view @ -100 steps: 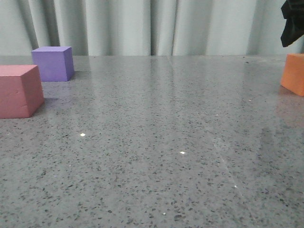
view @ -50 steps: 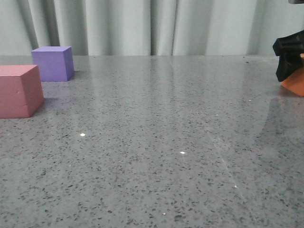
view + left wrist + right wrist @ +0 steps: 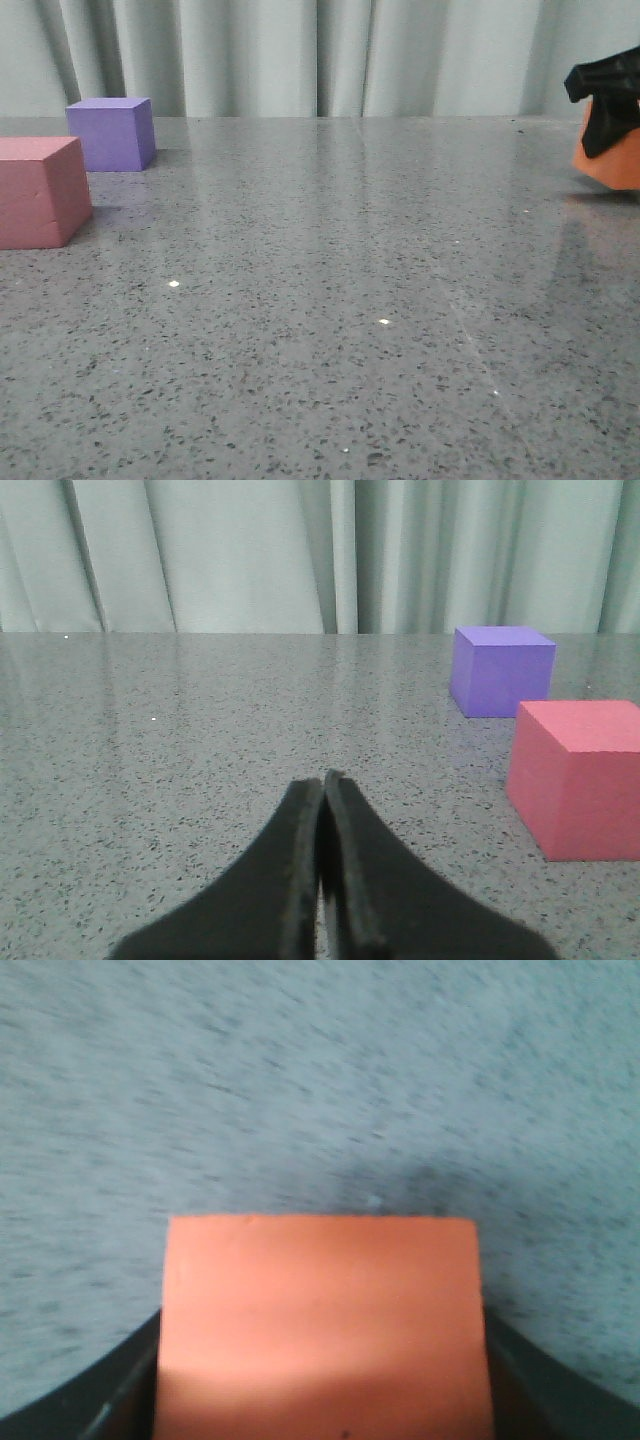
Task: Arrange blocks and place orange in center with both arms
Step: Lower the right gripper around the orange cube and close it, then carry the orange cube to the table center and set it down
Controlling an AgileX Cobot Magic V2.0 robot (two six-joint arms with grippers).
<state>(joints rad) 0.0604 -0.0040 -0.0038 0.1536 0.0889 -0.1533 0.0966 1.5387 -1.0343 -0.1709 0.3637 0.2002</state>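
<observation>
Orange cube [image 3: 322, 1325] (tilted) between right pincer [image 3: 607, 100] jaws

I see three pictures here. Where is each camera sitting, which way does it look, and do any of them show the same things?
Front view: low, looking forward over the grey table to the curtain; the right gripper holds the orange cube at the right edge.
Left wrist view: on the left arm, looking along the table past the left gripper, shut and empty.
Right wrist view: on the right arm, looking down at the held cube.
Shared: front and left wrist both show the purple cube and pinkish-red cube.
</observation>
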